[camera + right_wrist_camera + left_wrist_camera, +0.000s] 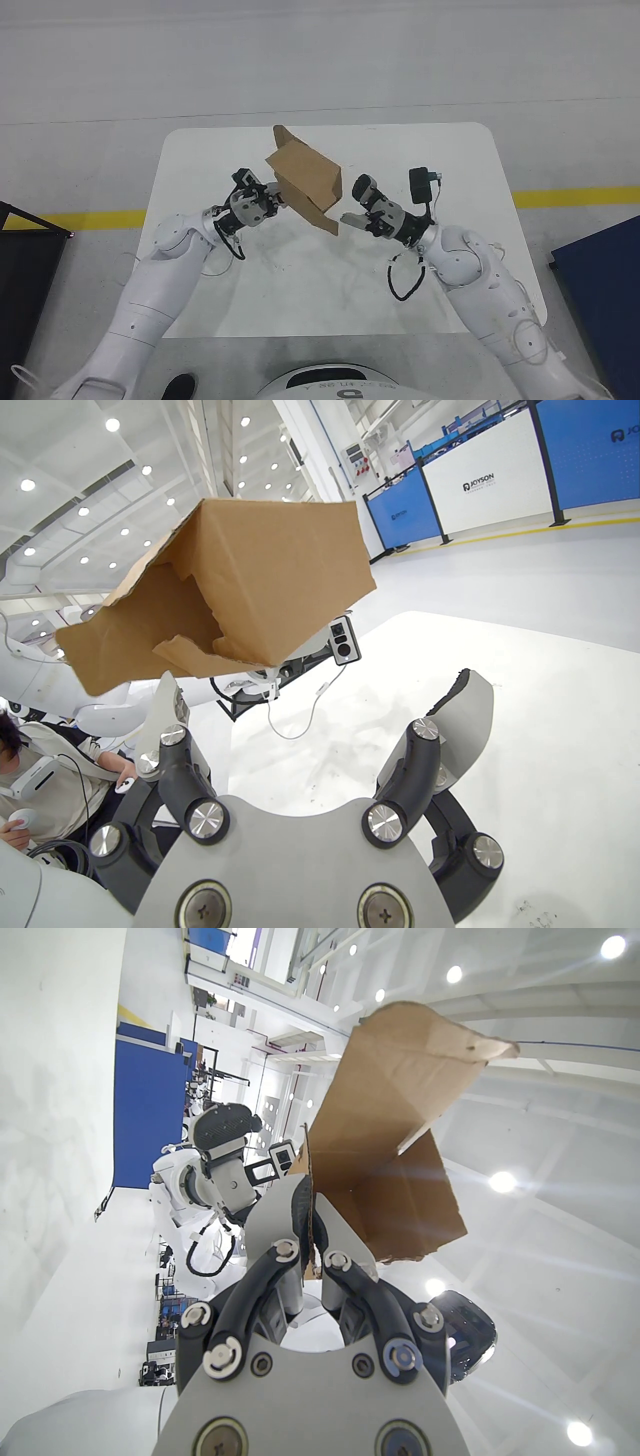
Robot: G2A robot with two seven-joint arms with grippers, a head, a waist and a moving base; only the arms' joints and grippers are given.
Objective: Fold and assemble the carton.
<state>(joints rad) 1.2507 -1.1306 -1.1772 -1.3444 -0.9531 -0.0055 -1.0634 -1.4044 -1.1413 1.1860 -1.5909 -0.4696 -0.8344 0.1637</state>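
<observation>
The white tabletop [300, 300] is the biggest thing. The brown carton [308, 180] is up in the air above it, tilted, a little toward 11 o'clock from the middle of the tabletop. It is partly open, with loose flaps hanging out. The left pincer [268, 200] sits at the carton's 9 o'clock side and is squeezed tight on one thin flap edge. The right pincer [352, 203] is just beside the carton at 4 o'clock. Its fingers [465, 695] are wide apart and hold nothing.
</observation>
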